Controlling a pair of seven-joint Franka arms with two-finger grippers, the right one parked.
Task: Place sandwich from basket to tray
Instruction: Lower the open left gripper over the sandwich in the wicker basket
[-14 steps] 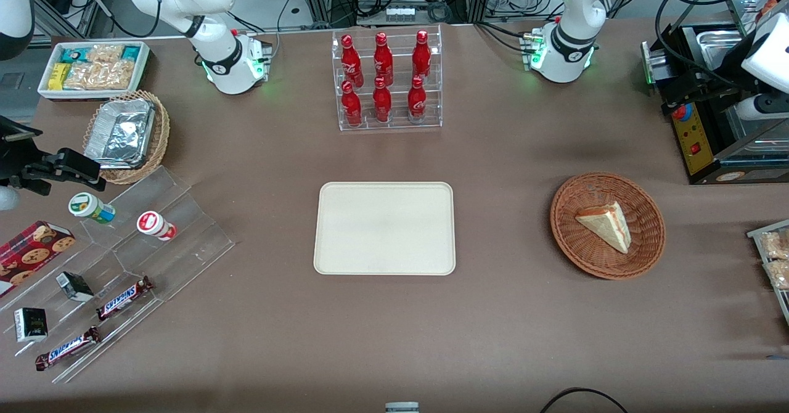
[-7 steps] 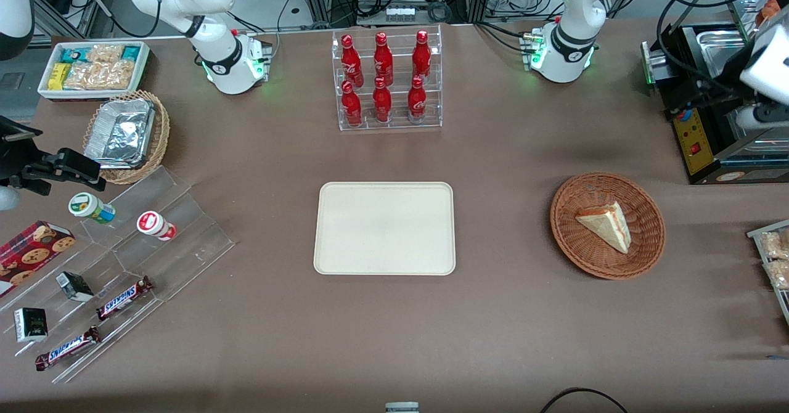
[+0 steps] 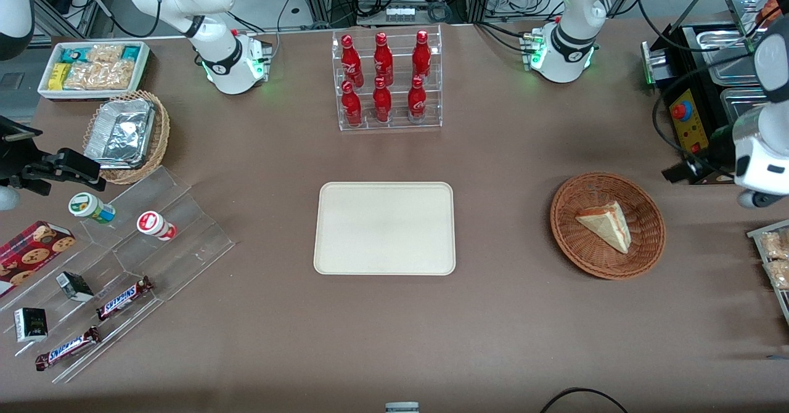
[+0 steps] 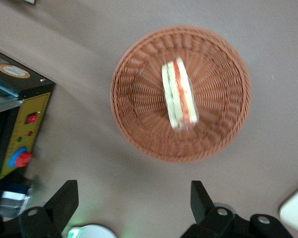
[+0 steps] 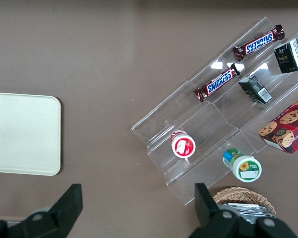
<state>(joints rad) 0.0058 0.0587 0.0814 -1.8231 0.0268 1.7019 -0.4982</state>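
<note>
The left arm's gripper (image 4: pixel 131 206) hangs high in the air toward the working arm's end of the table, its 2 black fingers (image 4: pixel 64 201) spread wide and empty; in the front view it sits at the right edge of the frame. Below it lies the round reddish-brown wicker basket (image 3: pixel 564 222), right of centre in the front view. In it rests the small triangular white-bread sandwich (image 3: pixel 606 225), its red and green cut edge (image 4: pixel 180 94) facing the wrist camera. The flat cream rectangular tray (image 3: pixel 384 228) waits at frame centre, well apart from the basket. I judge the approach barely begun: centre over the wedge, turn the fingers to span the 2 bread faces, descend clear of the wicker rim, then close gently.
</note>
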